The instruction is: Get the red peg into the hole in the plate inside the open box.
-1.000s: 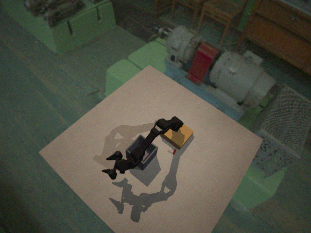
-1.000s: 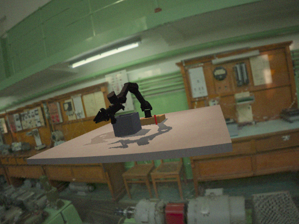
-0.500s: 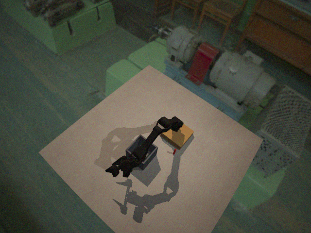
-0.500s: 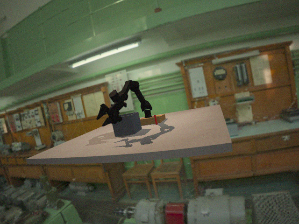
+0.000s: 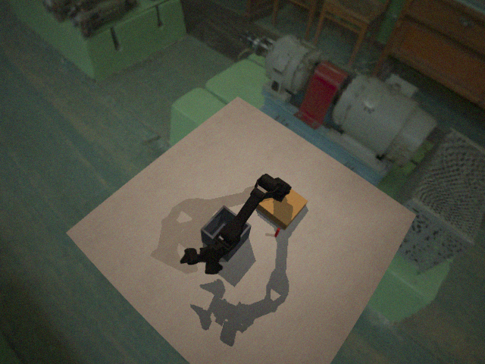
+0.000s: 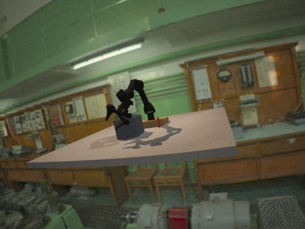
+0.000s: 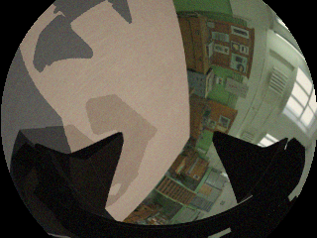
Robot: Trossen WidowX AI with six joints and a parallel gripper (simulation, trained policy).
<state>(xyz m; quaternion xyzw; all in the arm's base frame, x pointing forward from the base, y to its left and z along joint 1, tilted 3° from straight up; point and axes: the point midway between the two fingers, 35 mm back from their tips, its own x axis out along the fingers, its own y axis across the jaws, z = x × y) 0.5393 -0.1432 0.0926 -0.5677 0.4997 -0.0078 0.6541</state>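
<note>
Beyond the open box (image 5: 205, 233) (image 6: 129, 128) from the red peg (image 5: 277, 232) (image 6: 158, 122), the gripper (image 5: 198, 264) (image 6: 111, 124) (image 7: 170, 137) spread its fingers wide around nothing; rightward of them, the slim peg stood upright, its height plain in the exterior view, foreshortened from the top.
</note>
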